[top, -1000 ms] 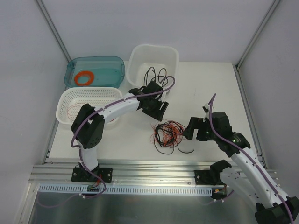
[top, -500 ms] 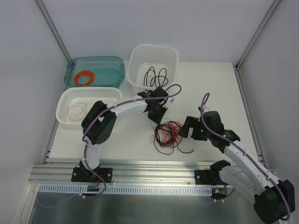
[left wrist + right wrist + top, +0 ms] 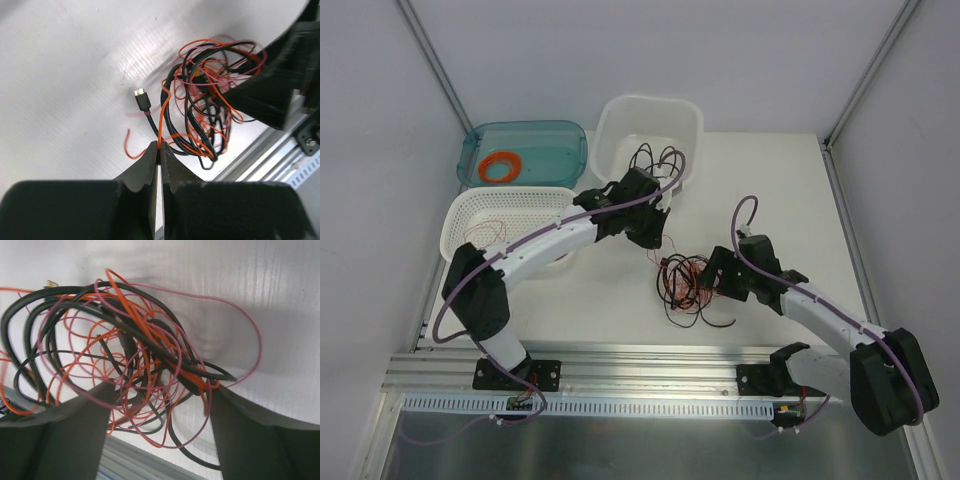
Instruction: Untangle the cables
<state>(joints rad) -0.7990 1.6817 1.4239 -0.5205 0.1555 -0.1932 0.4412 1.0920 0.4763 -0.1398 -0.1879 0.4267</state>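
The cables [image 3: 683, 285] lie in a loose tangle of black, orange and pink wires on the white table, near its front edge. My left gripper [image 3: 653, 243] is at the tangle's far left side. In the left wrist view it [image 3: 159, 146] is shut on a single orange wire [image 3: 161, 120] that runs up into the cables [image 3: 210, 95]. My right gripper [image 3: 706, 281] is pushed into the tangle from the right. Seen from the right wrist, it [image 3: 162, 397] is open, with its fingers [image 3: 95, 410] astride part of the cables [image 3: 135, 340].
A white tub [image 3: 616, 130] holding black cables [image 3: 655, 158] stands behind the left gripper. A teal bin [image 3: 525, 135] holds an orange ring [image 3: 500, 165]. A white basket [image 3: 510, 200] holds thin red wire. An aluminium rail [image 3: 620, 368] runs along the front edge. A black plug [image 3: 141, 98] lies loose.
My left gripper rose and is now shut on an orange wire. My right gripper slid left into the tangle, and its jaws have narrowed a little.
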